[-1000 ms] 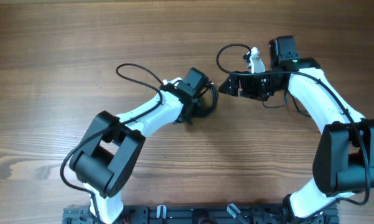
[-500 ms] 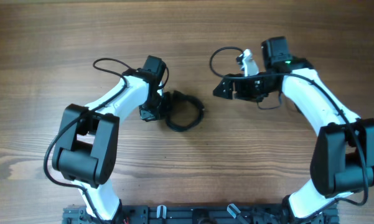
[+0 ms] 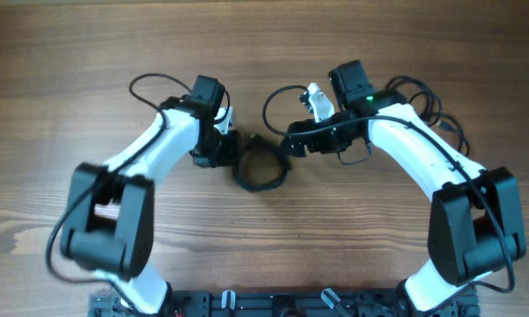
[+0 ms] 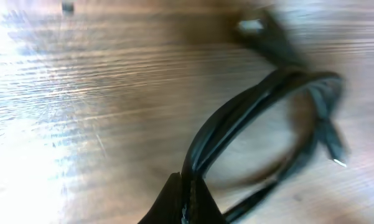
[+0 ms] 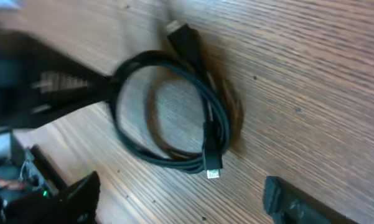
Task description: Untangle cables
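Gripper on left arm is pressed together, pinching the left edge of the thin black cable coil, centre frame on the brown wooden tabletop. Right gripper is spread, just beside the coil's upper right. Suggest: left pinch acts as anchor; right takes a single strand near the silver-tipped plug, not the bundle, then a slow pull apart.

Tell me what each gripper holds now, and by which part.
The left gripper holds the cables by the near edge of their coiled loop, its fingers shut on the bundled strands. The right gripper is open and holds nothing.
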Controlling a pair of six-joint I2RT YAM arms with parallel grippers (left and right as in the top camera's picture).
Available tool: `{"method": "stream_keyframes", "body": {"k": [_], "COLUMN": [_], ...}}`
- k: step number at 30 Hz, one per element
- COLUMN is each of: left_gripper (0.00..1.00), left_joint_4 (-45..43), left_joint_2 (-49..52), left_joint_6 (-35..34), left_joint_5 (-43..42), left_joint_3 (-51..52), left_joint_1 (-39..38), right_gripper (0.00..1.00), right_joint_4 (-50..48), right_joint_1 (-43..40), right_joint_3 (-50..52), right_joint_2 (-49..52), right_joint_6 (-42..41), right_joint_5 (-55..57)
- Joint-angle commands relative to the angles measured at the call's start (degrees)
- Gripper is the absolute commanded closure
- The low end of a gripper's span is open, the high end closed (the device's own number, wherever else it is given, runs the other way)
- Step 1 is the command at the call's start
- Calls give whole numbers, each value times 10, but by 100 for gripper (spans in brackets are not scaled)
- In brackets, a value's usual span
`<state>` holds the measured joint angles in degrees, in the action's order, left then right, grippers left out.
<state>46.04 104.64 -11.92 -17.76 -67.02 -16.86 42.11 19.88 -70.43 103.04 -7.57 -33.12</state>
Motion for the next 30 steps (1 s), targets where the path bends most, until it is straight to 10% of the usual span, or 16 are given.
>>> {"method": "stream_keyframes", "body": {"k": [1, 13, 23, 30], "left_gripper": [96, 96, 96, 96], "left_joint_4": [-2, -6, 0, 16], "left_joint_2": [-89, -150, -150, -149], "left_joint_6": [21, 13, 58, 77], "left_joint_5": [-20, -79, -152, -150], "left_joint_3": [2, 2, 2, 3], "left_joint_1": [4, 4, 4, 3], "right_gripper": [18, 19, 62, 53], "right_joint_4": [-5, -16, -105, -120], "right_joint_1": [9, 19, 19, 19], "right_joint_3": [-3, -3, -3, -3], "right_joint_2": [-12, -12, -12, -12], "right_joint_6": [-66, 14, -1, -1], "right_joint_5": [59, -49, -49, -43]}}
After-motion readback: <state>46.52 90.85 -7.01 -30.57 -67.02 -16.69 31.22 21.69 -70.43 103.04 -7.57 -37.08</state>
